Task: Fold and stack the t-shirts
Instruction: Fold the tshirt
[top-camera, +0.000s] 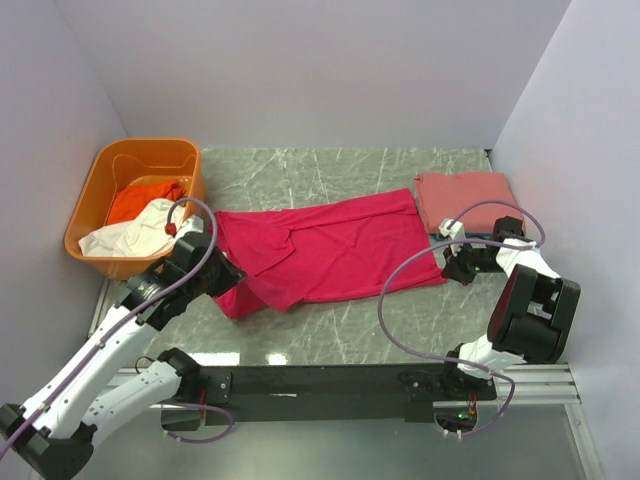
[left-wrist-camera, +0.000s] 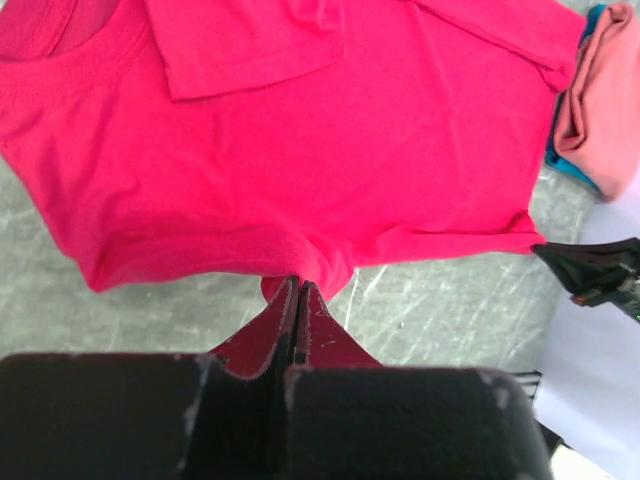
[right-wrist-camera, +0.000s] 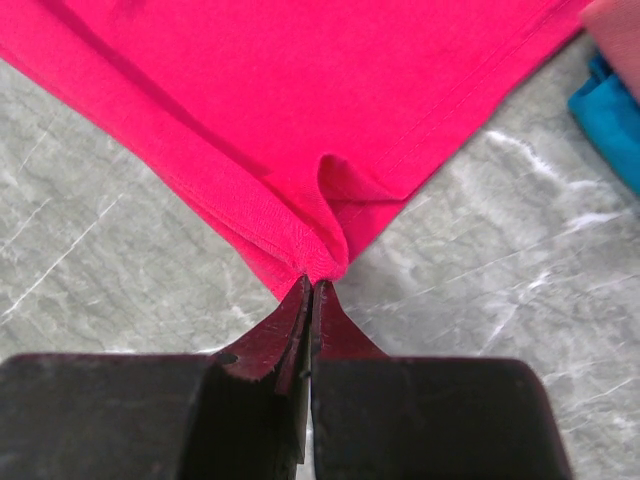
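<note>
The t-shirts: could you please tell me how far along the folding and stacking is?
Done: a folded salmon-pink cloth shirt sits on blue cloth. In hand: left fingers and right fingers each pinch the partly folded crimson-pink shirt. Left: white cloth and orange cloth in the orange plastic tub.

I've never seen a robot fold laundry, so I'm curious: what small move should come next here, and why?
Probably open the right gripper to let go of its pinched spot, which is already low over the table. The left gripper and right gripper are each shut on the near side of the crimson-pink t-shirt, which has its far side and sleeve folded in and its near left part lifted, not yet folded in half.
</note>
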